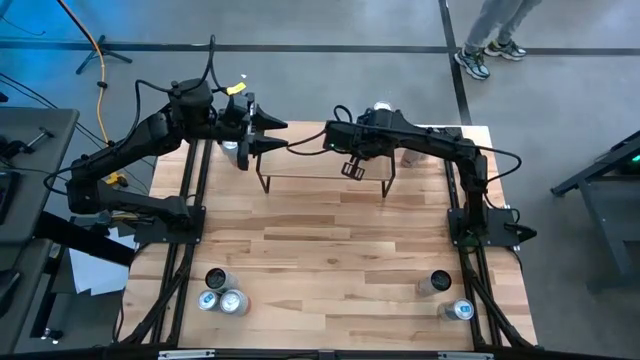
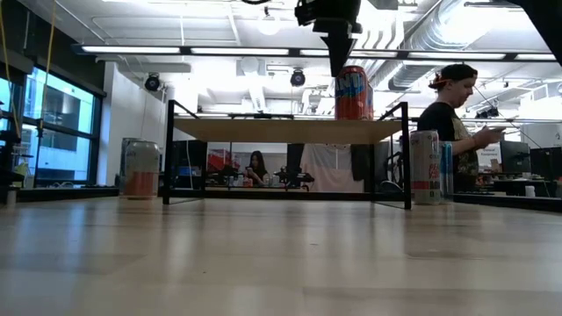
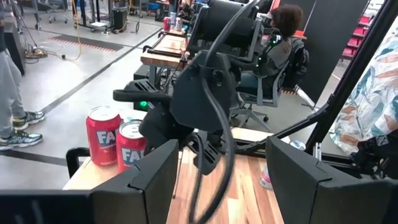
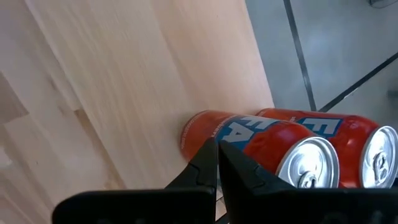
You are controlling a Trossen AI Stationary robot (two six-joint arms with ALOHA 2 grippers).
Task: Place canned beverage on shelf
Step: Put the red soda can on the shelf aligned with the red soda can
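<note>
From above, the right pincer [image 1: 352, 168] hangs over the shelf [image 1: 325, 180], its fingers pressed together on nothing, while the left pincer [image 1: 268, 135] waits just past the shelf's left end, fingers half apart and empty. A can [image 1: 232, 150] stands on the tabletop [image 1: 330, 260] below the left pincer, and more cans wait in the near corners, three at one [image 1: 222, 293] and two at the other [image 1: 449, 297]. The risk here, as I judge it, is a sideways sweep of the right arm clipping the shelf or what stands on it.

From tabletop height, the orange can [image 2: 354, 92] stands upright on the shelf's plank, near its right end, with the closed pincer's tips reaching down by its upper left side, just below its top. A careless drop or swing could topple it off the narrow plank. A pale can [image 2: 140, 169] and a taller one [image 2: 425, 167] flank the shelf legs on smooth, light wood. Behind lies a bright workshop with ceiling strip lights and a person [image 2: 452, 123] looking down at something in hand.

The left wrist shows two red cans [image 3: 118, 142] side by side at the shelf's far edge, near the right arm; a nudge could push one off.

The right wrist looks down on those two cans, touching, on pale planking, grey floor beyond.
</note>
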